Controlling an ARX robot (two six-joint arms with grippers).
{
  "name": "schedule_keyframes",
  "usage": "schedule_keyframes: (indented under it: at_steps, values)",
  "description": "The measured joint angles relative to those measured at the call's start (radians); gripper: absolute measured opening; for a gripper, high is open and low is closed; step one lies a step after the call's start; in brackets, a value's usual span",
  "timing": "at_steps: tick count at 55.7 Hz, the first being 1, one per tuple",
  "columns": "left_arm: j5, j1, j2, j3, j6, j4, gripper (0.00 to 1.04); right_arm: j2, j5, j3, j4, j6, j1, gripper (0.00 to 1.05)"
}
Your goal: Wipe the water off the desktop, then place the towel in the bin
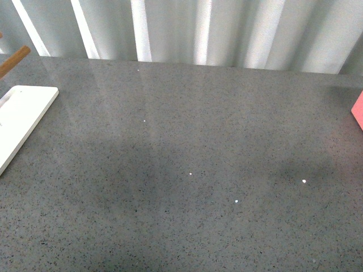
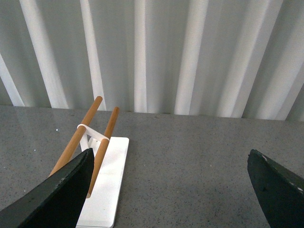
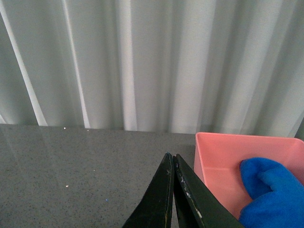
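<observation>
The grey speckled desktop [image 1: 187, 170] fills the front view, with no arm in sight there. A few tiny bright specks [image 1: 303, 181] dot it. In the right wrist view the bright blue towel [image 3: 273, 194] lies bunched inside the pink bin [image 3: 213, 161]. My right gripper [image 3: 172, 159] is shut with nothing between its fingers, just beside the bin's near wall. A corner of the bin [image 1: 357, 110] shows at the right edge of the front view. My left gripper [image 2: 171, 159] stands open over bare desktop [image 2: 180, 171], holding nothing.
A white flat tray [image 1: 20, 116] with a rack of two wooden rods [image 2: 76, 142] sits at the desktop's left side, close to my left gripper's finger [image 2: 61, 194]. A white corrugated wall [image 1: 198, 28] backs the desktop.
</observation>
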Motion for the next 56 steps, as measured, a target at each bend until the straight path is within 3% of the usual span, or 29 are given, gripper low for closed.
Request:
schedule_keyframes:
  at_steps: [31,38,56]
  values:
    - [0.000,0.000,0.000,0.000,0.000,0.000,0.98,-0.177,0.003,0.000,-0.175,0.001,0.000,0.03]
    - [0.000,0.000,0.000,0.000,0.000,0.000,0.98,-0.312,0.004,0.000,-0.343,0.005,0.000,0.03]
    - [0.000,0.000,-0.001,0.000,0.000,0.000,0.98,-0.347,0.004,0.000,-0.353,0.006,0.000,0.03]
